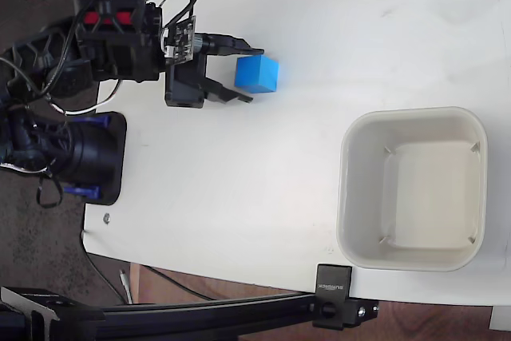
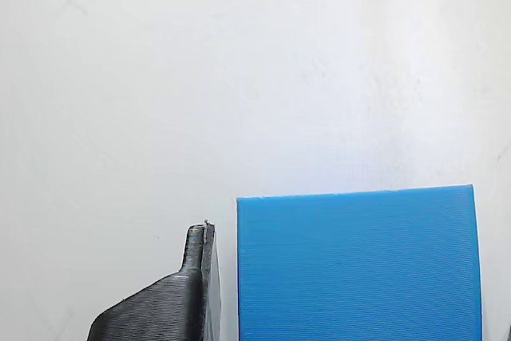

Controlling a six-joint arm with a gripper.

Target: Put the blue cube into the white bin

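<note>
Blue cube (image 1: 257, 74) sits between the spread gripper (image 1: 245, 72) jaws; only the fixed view shows the white bin (image 1: 413, 188).

A white table (image 1: 263, 189) bears the blue cube (image 1: 257, 74) and the white bin (image 1: 413, 188).

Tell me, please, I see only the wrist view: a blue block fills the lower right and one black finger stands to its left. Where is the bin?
Observer: In the fixed view the white bin sits at the lower right of the table, far from the blue cube at upper centre.
Operator: Is something already in the bin?
Observer: No, its floor shows bare, with only small ribs at the inner corners.
Operator: Has the gripper closed on the block?
Observer: Not yet. The gripper is open, with one finger above the cube's left part and one below it in the fixed view.
</note>
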